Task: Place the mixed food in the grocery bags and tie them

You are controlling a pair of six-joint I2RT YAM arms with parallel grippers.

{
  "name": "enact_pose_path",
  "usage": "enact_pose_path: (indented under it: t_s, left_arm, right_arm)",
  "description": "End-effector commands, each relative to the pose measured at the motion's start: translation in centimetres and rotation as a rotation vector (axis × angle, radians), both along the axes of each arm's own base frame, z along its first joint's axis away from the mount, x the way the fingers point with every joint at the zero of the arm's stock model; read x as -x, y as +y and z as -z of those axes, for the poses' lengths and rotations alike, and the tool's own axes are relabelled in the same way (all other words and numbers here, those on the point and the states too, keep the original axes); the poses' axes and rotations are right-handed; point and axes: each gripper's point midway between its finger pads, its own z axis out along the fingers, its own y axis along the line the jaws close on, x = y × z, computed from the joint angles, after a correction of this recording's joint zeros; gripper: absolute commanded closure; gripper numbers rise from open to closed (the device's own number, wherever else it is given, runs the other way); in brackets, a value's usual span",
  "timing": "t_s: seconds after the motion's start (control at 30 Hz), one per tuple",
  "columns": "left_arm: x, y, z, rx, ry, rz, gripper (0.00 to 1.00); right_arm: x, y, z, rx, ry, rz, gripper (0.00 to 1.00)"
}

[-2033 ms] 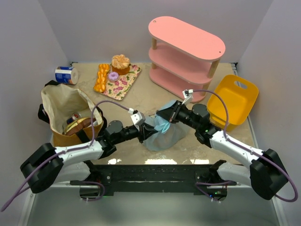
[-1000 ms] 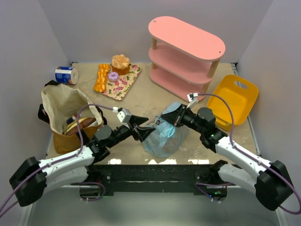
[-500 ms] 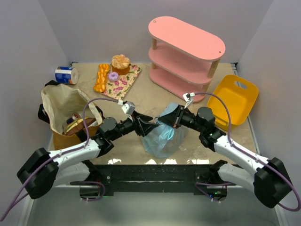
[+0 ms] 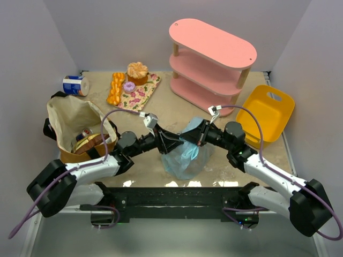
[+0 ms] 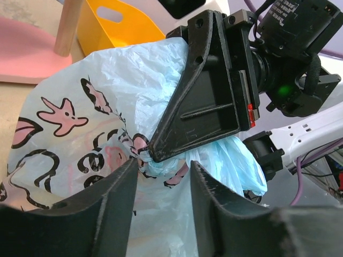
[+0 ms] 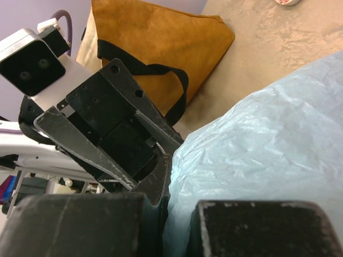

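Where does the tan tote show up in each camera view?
Top external: tan tote at far left, mid-height.
Left wrist: not in it.
Right wrist: tote at top centre.
Shared landmark: light-blue plastic bag, in all three.

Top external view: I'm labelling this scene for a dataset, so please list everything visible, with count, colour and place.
plastic bag: one, light blue with pink prints, centre, between grippers
canvas tote: one, tan with black straps, left, food inside
can: one, blue and white, far left
tray: one, floral, far centre-left
braided bread: one, orange, on tray
doughnut: one, purple, on tray
cupcake: one, orange-frosted, on tray
shelf: one, pink, far right
basket: one, yellow, right edge
left gripper: one, black, open at the bag's top
right gripper: one, black, shut on the bag's top
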Motion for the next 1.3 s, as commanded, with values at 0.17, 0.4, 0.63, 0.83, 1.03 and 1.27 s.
enact_pose_path:
  t_s: [0.17,0.4,0.63,0.83,1.03,1.27]
  left_arm:
    - [-0.2,-1.1,-3.3,0.096,-0.052,0.041,0.67]
    - [-0.1,-1.5,-3.2,0.113,-0.049,0.069,0.92]
    - [-1.0,-0.7,-3.3,0.11,-0.028,0.004,1.0]
    - [-1.5,-0.2,-3.0,0.099,-0.018,-0.025,1.0]
    - [-1.8,0.1,-3.3,0.101,-0.022,-0.042,1.0]
    - [-2.3,0.6,-3.8,0.096,-0.038,-0.072,1.0]
  right_arm:
    - [0.3,0.2,-2.6,-0.052,-0.066,-0.028,1.0]
    - [0.3,0.1,-2.5,-0.045,-0.067,-0.025,1.0]
    - [0.0,-0.5,-3.1,0.04,-0.093,0.002,0.81]
    - [0.1,-2.9,-1.9,0.253,-0.056,0.066,0.41]
    - [1.4,-5.4,-1.9,0.376,-0.061,0.105,0.26]
    - [3.8,-6.9,-2.2,0.412,-0.111,0.072,0.25]
